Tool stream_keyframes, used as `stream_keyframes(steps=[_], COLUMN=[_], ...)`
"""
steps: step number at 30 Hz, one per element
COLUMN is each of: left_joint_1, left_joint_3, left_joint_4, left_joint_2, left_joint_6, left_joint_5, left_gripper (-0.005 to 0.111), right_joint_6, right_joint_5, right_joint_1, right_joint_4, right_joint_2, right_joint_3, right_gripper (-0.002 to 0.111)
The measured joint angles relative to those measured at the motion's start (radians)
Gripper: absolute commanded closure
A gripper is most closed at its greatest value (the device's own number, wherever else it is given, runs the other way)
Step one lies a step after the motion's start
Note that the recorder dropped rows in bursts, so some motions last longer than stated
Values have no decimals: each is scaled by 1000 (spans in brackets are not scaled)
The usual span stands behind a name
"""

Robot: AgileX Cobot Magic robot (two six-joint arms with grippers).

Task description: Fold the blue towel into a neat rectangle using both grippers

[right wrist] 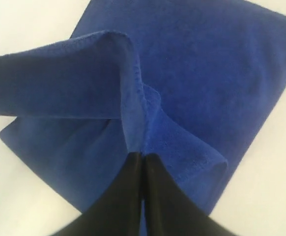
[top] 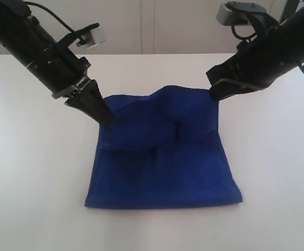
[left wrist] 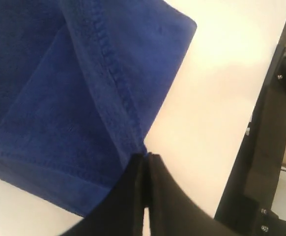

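The blue towel [top: 162, 157] lies on the white table, its far edge lifted and sagging over the flat near part. My left gripper [top: 104, 117] is shut on the towel's far left corner; its black jaws pinch the stitched hem of the towel [left wrist: 84, 98] at my left gripper [left wrist: 145, 156]. My right gripper [top: 215, 94] is shut on the far right corner. In the right wrist view my right gripper [right wrist: 143, 156] clamps a raised fold of the towel [right wrist: 197, 73]. The white tag does not show.
The white table [top: 37, 172] spreads around the towel on every side. A dark robot arm shows in the left wrist view. A pale wall rises behind the table.
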Motion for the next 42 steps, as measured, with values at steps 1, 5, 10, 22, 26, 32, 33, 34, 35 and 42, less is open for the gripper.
stream_keyframes(steps=[1, 5, 10, 22, 26, 32, 33, 34, 35, 42], left_joint_1=[-12, -73, -149, -285, -339, -423, -433, -443, -458, -538], left_joint_3=[7, 42, 88, 184, 220, 265, 270, 272, 277, 286], left_joint_4=[13, 69, 117, 198, 205, 212, 215, 217, 217, 223], left_joint_2=[-18, -84, -165, -346, -413, -521, -535, -549, -569, -644], left_joint_6=[-2, -51, -98, -215, -265, -359, -373, -390, -406, -522], left_joint_5=[0, -10, -42, -68, -68, -64, -62, -56, -53, -38], left_gripper=[107, 107, 107, 107, 107, 107, 107, 107, 107, 107], right_joint_6=[0, 0, 0, 0, 0, 0, 0, 0, 0, 7], right_joint_5=[2, 9, 19, 113, 146, 214, 229, 244, 261, 307], right_joint_1=[0, 0, 0, 0, 0, 0, 0, 0, 0, 0], right_joint_4=[-2, -6, -6, -6, -7, -7, -7, -7, -7, -7], right_joint_2=[-16, -84, -184, -413, -503, -662, -687, -711, -733, -838], right_joint_3=[14, 69, 128, 245, 267, 273, 273, 273, 273, 273], right_gripper=[108, 108, 108, 108, 108, 108, 108, 108, 108, 108])
